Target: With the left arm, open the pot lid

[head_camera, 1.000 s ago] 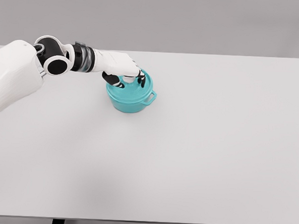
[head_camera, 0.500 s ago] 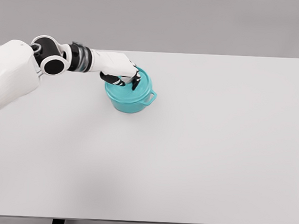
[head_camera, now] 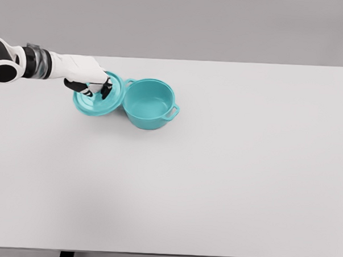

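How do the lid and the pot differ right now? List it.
The lid is shallow and tilted, gripped by the left hand; the pot is deep and stands upright, uncovered. The lid is held to the pot's left; the pot sits free on the table. Both are teal.

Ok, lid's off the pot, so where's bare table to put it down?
The left hand holds the lid just left of the pot, nearly touching it; that spot is crowded. Bare table lies all along the near side, everywhere right of the pot, and in the strip left of the lid toward the table's left edge.
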`<state>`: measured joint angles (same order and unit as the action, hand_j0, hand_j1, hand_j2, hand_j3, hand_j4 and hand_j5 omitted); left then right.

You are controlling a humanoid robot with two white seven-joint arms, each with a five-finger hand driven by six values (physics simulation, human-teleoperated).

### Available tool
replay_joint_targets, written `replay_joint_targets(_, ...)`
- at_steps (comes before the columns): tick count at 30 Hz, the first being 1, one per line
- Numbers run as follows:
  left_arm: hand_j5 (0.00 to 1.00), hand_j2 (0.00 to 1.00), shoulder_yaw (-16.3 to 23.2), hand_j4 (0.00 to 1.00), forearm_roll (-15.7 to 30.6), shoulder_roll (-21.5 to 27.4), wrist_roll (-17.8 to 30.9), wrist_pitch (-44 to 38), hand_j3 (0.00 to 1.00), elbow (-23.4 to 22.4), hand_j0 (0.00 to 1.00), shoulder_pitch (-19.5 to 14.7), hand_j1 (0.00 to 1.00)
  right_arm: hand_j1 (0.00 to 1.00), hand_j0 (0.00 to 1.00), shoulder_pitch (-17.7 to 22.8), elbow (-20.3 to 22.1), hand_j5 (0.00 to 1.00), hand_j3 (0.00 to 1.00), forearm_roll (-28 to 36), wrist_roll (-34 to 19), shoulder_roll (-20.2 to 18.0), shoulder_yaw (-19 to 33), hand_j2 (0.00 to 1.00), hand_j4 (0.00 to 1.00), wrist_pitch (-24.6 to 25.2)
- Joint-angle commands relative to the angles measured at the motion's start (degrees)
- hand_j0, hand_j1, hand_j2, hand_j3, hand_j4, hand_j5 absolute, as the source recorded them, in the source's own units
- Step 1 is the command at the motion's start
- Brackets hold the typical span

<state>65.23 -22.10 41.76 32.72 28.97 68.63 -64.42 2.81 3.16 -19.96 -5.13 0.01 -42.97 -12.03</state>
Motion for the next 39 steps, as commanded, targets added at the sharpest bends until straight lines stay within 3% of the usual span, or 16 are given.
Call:
replay_joint_targets(1,0.41,0.41,-0.10,0.41,0.04,3.15,-0.02,1.87,0.41,0.02,0.41,0.00,0.41,1.00,1.00,0.00,0.01,1.00,1.00,0.01,0.03,-0.01,-0.01,1.00,1.00,-0.01)
replay_joint_targets(4,0.41,0.41,-0.10,0.41,-2.77,3.50,-0.02,1.96,0.41,-0.16,0.41,0.97,0.41,1.00,1.00,0.00,0.01,1.00,1.00,0.01,0.03,-0.01,-0.01,1.00,1.00,-0.01)
replay_joint_targets(10,0.47,0.47,-0.10,0.47,-2.68,3.50,-0.02,2.05,0.47,-0.16,0.47,1.23,0.47,1.00,1.00,0.00,0.01,1.00,1.00,0.01,0.03,-0.01,-0.01,1.00,1.00,-0.01)
replay_joint_targets(11,0.54,0.54,-0.19,0.54,-2.60,3.50,-0.02,1.96,0.54,-0.16,0.54,1.32,0.54,1.00,1.00,0.00,0.01,1.00,1.00,0.01,0.03,-0.01,-0.01,1.00,1.00,-0.01)
replay_joint_targets(12,0.68,0.68,-0.19,0.68,-2.42,3.33,-0.02,1.96,0.68,-0.07,0.68,1.32,0.68,1.00,1.00,0.00,0.01,1.00,1.00,0.01,-0.06,-0.01,-0.01,1.00,1.00,-0.01)
replay_joint_targets(15,1.00,1.00,-0.19,1.00,-2.42,3.33,-0.02,1.96,1.00,-0.16,1.00,1.32,1.00,1.00,1.00,0.00,0.01,1.00,1.00,0.01,0.03,-0.01,-0.01,1.00,1.00,-0.01)
replay_joint_targets(39,1.00,1.00,-0.10,1.00,-2.33,3.59,-0.02,1.96,1.00,-0.51,1.00,2.11,1.00,1.00,1.00,0.00,0.01,1.00,1.00,0.01,0.03,-0.01,-0.01,1.00,1.00,-0.01)
